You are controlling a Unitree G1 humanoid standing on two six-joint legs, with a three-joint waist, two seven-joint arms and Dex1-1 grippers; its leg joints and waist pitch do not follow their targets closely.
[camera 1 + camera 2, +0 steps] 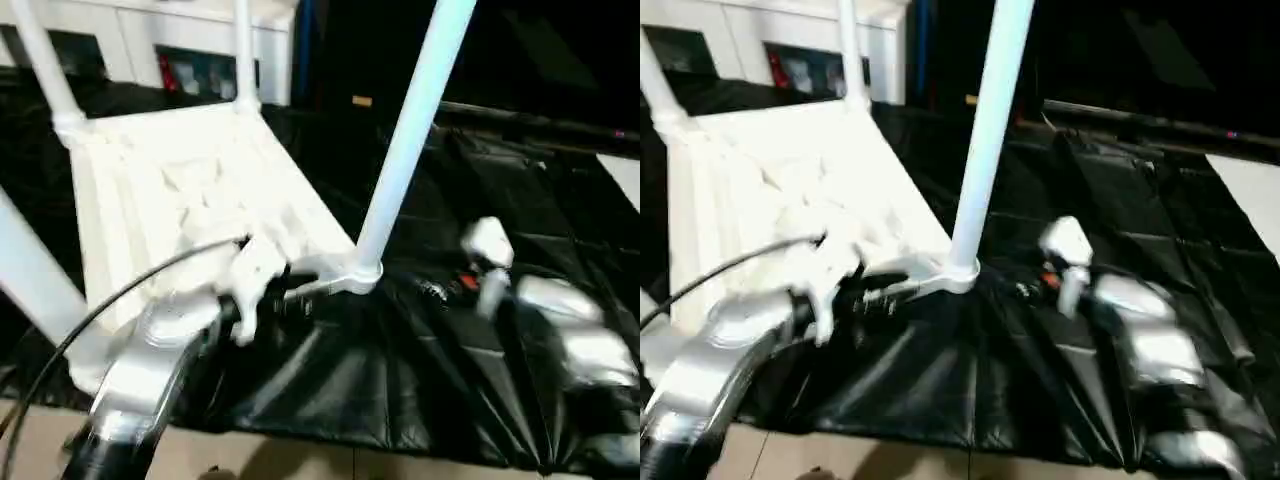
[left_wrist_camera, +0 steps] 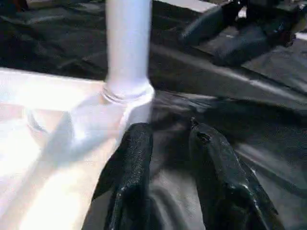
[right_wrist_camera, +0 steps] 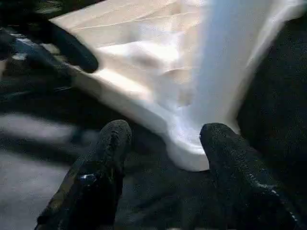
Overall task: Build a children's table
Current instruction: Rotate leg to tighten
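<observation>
Table top (image 1: 190, 200) lies upside down, near-corner leg (image 1: 415, 130) upright between both grippers. Left gripper (image 2: 168, 139) parted, empty, just beside socket; right gripper (image 3: 165, 136) wider, apparently empty.

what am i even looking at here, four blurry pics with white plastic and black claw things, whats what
It is a humanoid robot putting together a children's table. The two wide pictures come from cameras in its head, looking down over its silver arms. The other two come from cameras on its wrists, looking along the black fingers.

The white slab is the table top, lying upside down on a black sheet, ribbed underside up. The white tubes are legs standing in its corner sockets; the nearest leg rises at the corner closest to the robot.

The left gripper is beside that corner, fingers apart, holding nothing. The right gripper faces the same corner from the other side, also open and empty.
</observation>
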